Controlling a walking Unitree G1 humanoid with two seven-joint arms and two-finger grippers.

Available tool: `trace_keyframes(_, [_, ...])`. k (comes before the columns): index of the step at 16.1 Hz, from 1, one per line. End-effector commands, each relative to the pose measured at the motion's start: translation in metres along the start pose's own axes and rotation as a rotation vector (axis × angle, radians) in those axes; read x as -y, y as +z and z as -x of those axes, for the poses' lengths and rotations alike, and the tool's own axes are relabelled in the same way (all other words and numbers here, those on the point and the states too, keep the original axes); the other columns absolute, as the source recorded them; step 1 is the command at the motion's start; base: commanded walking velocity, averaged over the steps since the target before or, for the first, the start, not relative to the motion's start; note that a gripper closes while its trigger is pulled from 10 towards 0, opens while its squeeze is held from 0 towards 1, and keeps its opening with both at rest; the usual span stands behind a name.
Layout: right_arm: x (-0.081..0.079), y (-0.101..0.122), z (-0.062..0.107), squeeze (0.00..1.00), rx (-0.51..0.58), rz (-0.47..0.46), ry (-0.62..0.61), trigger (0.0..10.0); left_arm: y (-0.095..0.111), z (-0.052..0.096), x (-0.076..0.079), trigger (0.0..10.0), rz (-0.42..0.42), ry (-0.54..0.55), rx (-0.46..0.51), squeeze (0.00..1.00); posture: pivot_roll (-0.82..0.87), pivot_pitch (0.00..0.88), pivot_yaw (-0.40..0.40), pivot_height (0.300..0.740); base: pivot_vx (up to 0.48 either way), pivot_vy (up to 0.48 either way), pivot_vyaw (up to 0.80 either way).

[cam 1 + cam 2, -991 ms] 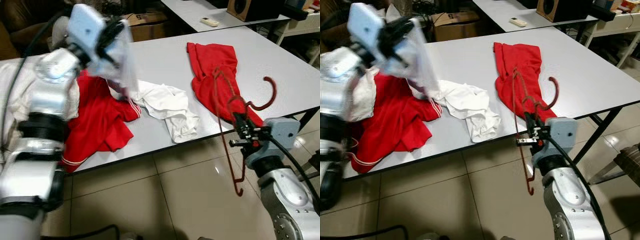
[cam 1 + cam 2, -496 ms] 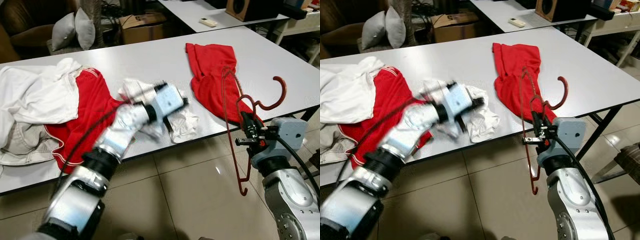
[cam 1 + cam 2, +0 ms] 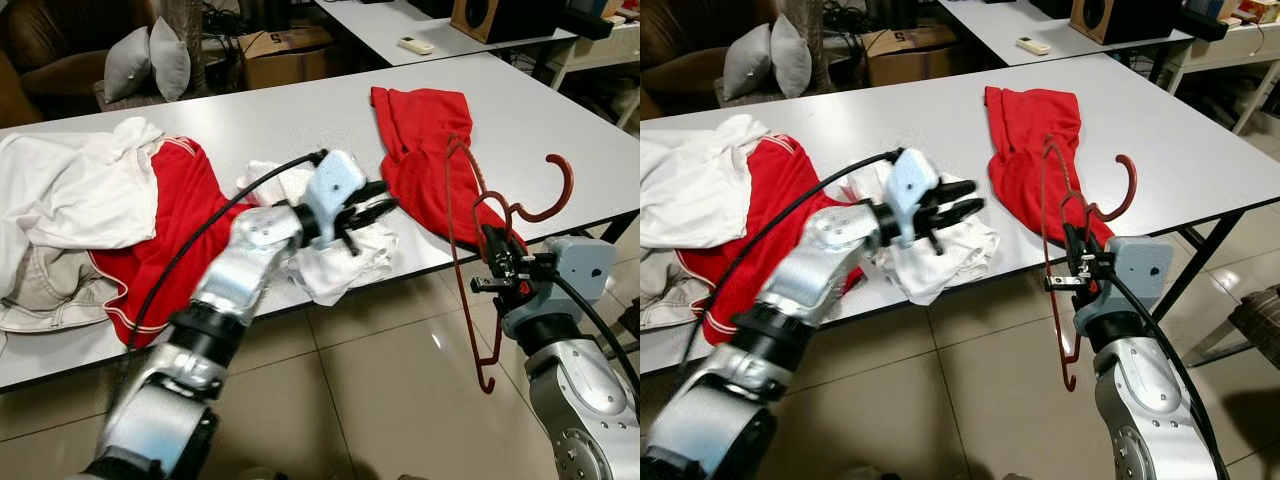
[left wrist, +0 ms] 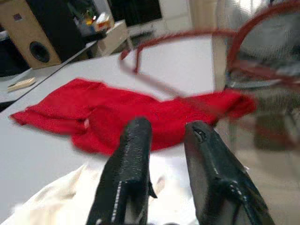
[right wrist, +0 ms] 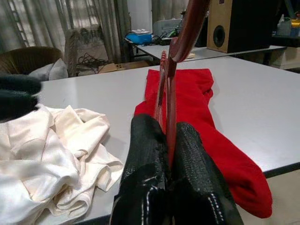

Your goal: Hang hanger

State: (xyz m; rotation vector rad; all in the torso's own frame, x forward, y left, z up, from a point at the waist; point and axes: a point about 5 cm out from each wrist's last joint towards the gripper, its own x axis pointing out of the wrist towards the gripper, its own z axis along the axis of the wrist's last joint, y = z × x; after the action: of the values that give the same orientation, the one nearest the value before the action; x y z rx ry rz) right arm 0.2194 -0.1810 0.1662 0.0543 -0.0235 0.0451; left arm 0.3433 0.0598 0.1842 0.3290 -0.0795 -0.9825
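Off the front edge of the table [image 3: 300, 120], the right gripper [image 3: 497, 262] is clamped on the red hanger [image 3: 470, 240] held beside the red garment [image 3: 425, 150], while the left gripper [image 3: 372, 212], fingers parted, hovers over the white cloth [image 3: 335, 265].

— What is that in your right gripper [image 3: 497, 262]?

— A dark red, thin-framed clothes hanger [image 3: 470, 230], pinched between my black fingers. It stands near upright at the grey table's [image 3: 560, 130] front edge, hook curling toward my right, its lower end dangling over the floor.
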Motion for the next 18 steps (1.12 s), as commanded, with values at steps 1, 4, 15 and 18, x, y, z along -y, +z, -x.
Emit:
trace_keyframes(1, [0.005, 0.003, 0.005, 0.00, 0.002, 0.012, -0.017, 10.0, -0.005, 0.010, -0.006, 10.0, -0.053, 0.011, -0.041, 1.00, -0.15, 0.005, 0.087, 0.740, 0.000, 0.000, 0.00])
trace_keyframes(4, [0.017, 0.003, 0.023, 0.00, -0.043, 0.068, -0.002, 10.0, -0.027, 0.051, -0.009, 10.0, 0.069, 0.111, -0.044, 0.00, -0.16, 0.016, 0.095, 0.740, 0.000, 0.000, 0.00])
trace_keyframes(15, [0.012, -0.011, 0.053, 0.00, -0.043, 0.046, -0.122, 10.0, -0.048, 0.093, 0.048, 10.0, 0.249, 0.458, -0.014, 0.00, -0.17, 0.098, 0.030, 0.740, 0.000, 0.000, -0.07])
trace_keyframes(18, [0.005, -0.011, 0.057, 0.00, -0.031, 0.037, -0.116, 10.0, -0.043, 0.093, 0.054, 10.0, 0.173, 0.426, -0.007, 0.00, -0.18, 0.106, 0.046, 0.740, 0.000, -0.160, -0.80])
